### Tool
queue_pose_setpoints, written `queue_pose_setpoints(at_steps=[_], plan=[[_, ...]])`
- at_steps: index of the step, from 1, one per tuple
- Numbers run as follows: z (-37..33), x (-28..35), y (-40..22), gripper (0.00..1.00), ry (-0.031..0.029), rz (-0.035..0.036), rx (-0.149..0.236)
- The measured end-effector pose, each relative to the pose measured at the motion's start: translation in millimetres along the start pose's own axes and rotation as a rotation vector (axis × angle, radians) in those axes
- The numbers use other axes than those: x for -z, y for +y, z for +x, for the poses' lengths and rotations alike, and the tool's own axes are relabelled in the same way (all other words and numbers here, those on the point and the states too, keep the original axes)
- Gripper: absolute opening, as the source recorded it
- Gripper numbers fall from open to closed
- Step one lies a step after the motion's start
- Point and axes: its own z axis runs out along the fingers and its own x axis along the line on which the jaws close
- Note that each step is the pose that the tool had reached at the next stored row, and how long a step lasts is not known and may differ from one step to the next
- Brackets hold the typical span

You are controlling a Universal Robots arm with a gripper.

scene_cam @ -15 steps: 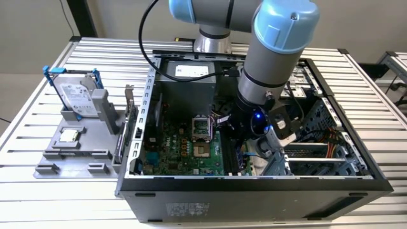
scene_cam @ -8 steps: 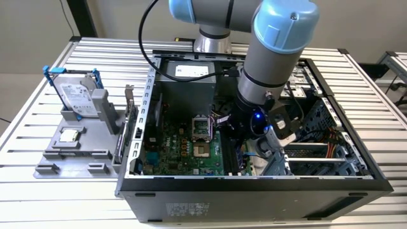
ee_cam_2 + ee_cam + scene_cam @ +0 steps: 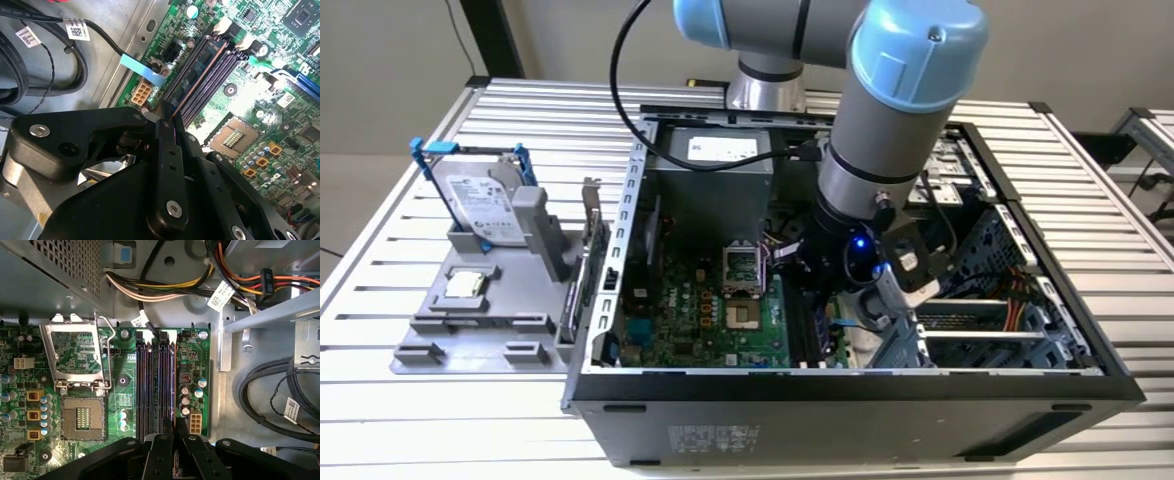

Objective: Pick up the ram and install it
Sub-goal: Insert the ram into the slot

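Second wrist view: we see the gripper [image 3: 167, 117] closed on the ram [image 3: 200, 65], a thin dark stick with a coppery edge, running toward 1 o'clock from the fingertips into the motherboard's [image 3: 260, 100] long black slots.

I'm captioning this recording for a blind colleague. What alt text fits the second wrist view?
The black gripper holds a thin ram stick edge-on in one of the black memory slots of a green motherboard. The open, empty processor socket lies beside the slots, and black cables run over the grey case floor.
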Motion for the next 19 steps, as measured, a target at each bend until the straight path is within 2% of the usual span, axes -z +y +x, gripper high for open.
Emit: queue_pose_setpoints(at_steps=[7,16,17,19], plan=[[0.1,-3.8,0.0,0.00,-0.0001,-0.0003,-0.009],[0.1,-4.2,-0.1,0.00,-0.0001,-0.0001,-0.009],[0.0,-4.8,0.3,1.00,-0.0004,-0.0022,-0.009],[0.1,-4.7,0.2,1.00,-0.0003,-0.0009,-0.009]])
